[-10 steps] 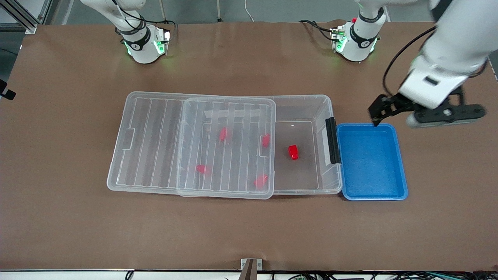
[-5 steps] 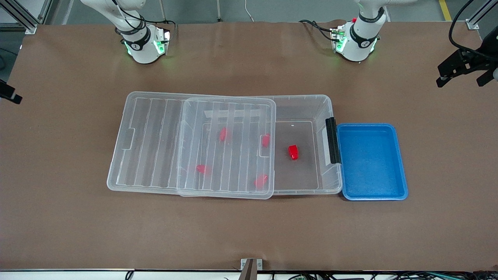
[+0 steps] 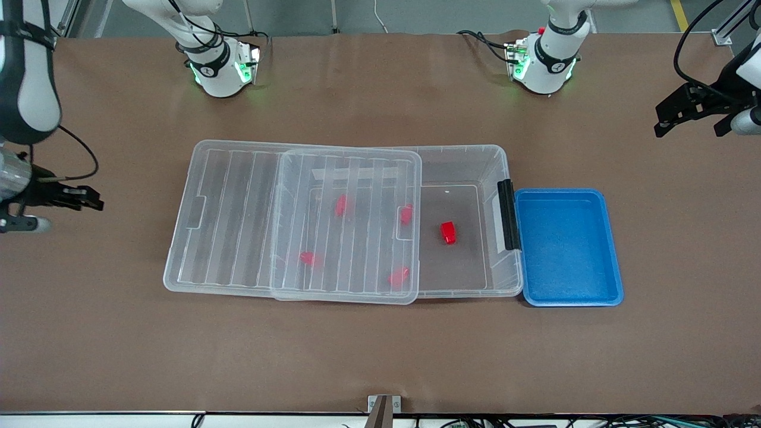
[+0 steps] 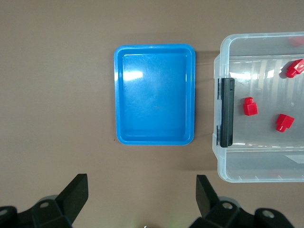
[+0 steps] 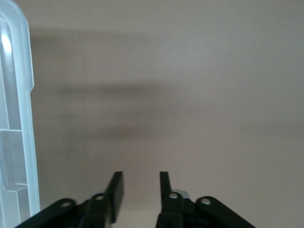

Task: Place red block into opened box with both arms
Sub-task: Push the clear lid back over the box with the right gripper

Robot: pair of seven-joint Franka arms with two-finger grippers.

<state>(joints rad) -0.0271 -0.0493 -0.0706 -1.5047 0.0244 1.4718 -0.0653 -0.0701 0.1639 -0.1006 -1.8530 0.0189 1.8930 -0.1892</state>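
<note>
The right pincer (image 3: pixel 89 205) is now hanging over bare bench (image 3: pixel 380 351) beside the box (image 3: pixel 464 163), fingers narrowed but parted, empty. The red block (image 3: pixel 447 232) is lying inside the box. The left pincer (image 3: pixel 692 116) is now hovering wide open over the bench's edge, away from the blue tray (image 3: pixel 568 246).

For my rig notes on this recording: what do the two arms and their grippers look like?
Both arms are glossy white with black joint bands; their bases glow green. A black cable loops to each wrist. The left gripper and the right gripper are small, black and two-fingered, with flat angular fingers.
</note>
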